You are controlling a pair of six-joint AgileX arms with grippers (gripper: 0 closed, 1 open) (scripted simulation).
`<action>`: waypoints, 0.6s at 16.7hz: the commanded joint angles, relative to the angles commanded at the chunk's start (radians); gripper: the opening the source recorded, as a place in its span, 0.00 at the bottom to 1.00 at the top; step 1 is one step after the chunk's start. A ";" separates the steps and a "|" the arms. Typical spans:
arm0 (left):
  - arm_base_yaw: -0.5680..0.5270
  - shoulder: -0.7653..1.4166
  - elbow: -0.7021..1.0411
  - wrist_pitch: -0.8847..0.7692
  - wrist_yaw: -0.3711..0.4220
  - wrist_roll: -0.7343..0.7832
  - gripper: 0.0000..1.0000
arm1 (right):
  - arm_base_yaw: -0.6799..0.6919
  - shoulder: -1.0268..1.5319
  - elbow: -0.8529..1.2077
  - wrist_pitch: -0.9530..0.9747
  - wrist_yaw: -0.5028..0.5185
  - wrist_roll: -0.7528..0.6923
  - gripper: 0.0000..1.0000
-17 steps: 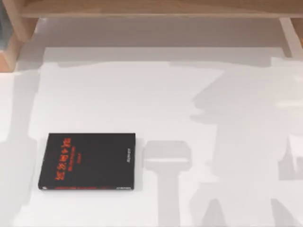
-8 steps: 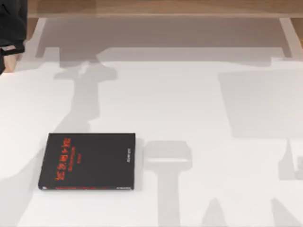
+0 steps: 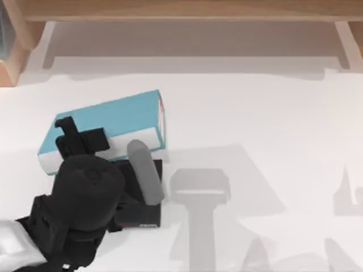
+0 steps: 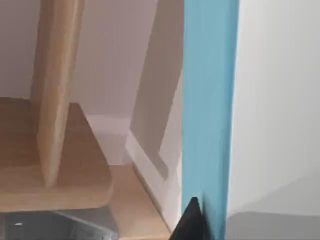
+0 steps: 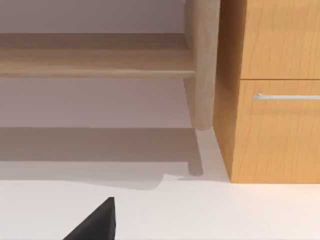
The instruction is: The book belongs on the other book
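On the white surface [image 3: 255, 113], my left arm's hand [image 3: 71, 133] is clamped on the thick light-blue book [image 3: 108, 122], held over the far edge of the thin black book with red lettering [image 3: 139, 215], which the arm largely covers.

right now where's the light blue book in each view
Top view: the light-blue book sits at the table's left, tilted, its near side over the black book, with the left end effector on it.
Left wrist view: its blue cover runs as a tall band.
Right wrist view: not in it.
Shared landmark: the wooden shelf.
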 joint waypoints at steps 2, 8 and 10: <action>-0.039 0.012 -0.084 -0.027 -0.002 0.041 0.00 | 0.000 0.000 0.000 0.000 0.000 0.000 1.00; -0.061 0.023 -0.134 -0.044 -0.001 0.066 0.00 | 0.000 0.000 0.000 0.000 0.000 0.000 1.00; -0.055 0.023 -0.132 -0.038 0.000 0.069 0.00 | 0.000 0.000 0.000 0.000 0.000 0.000 1.00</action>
